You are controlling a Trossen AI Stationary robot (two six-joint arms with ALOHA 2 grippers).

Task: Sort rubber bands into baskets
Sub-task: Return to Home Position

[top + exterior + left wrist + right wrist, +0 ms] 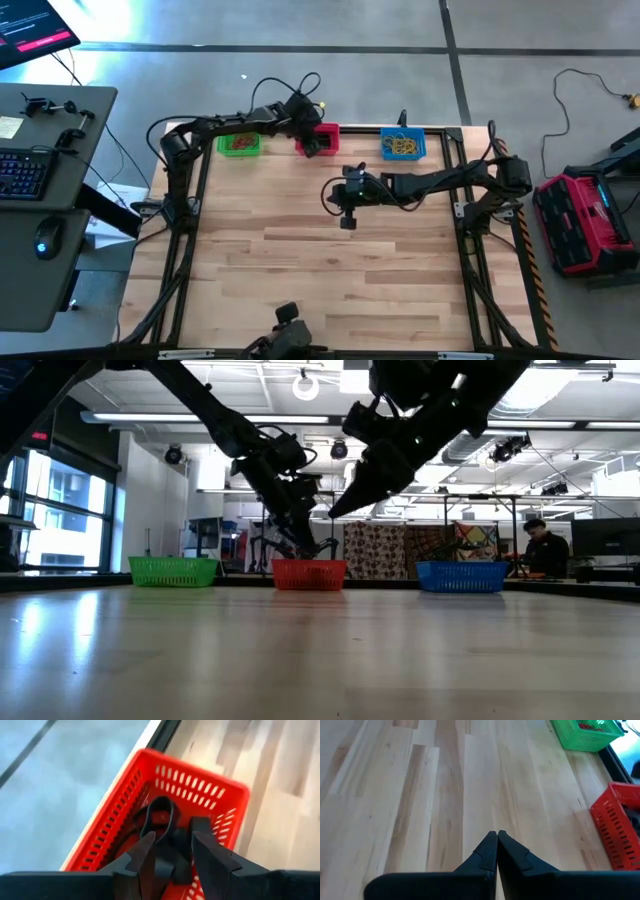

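I have the left pincer (pixel 172 837) over the red basket (pixel 200 775), which sits at the far edge of the table (pixel 300 280). Its two fingers are spread apart and grip nothing. Just past the fingertips a black rubber band (pixel 161 815) lies looped inside that basket on top of other dark bands; I cannot tell whether it touches the fingers.

From above, the red basket is the middle one of a row along that edge. The green basket (pixel 239 145) is to its left and the blue basket (pixel 403 145) to its right, each apart from the next. The green basket holds red bands (pixel 240 144) and the blue one holds a tangle of yellow bands (pixel 402 146).

The right pincer (pixel 496 834) hangs over bare wood nearer the table's middle, in front of the gap between the red and blue baskets. Its tips are pressed together with nothing between them, and the level camera shows it raised well clear of the tabletop.

A person (pixel 540 545) sits in the room beyond the blue basket
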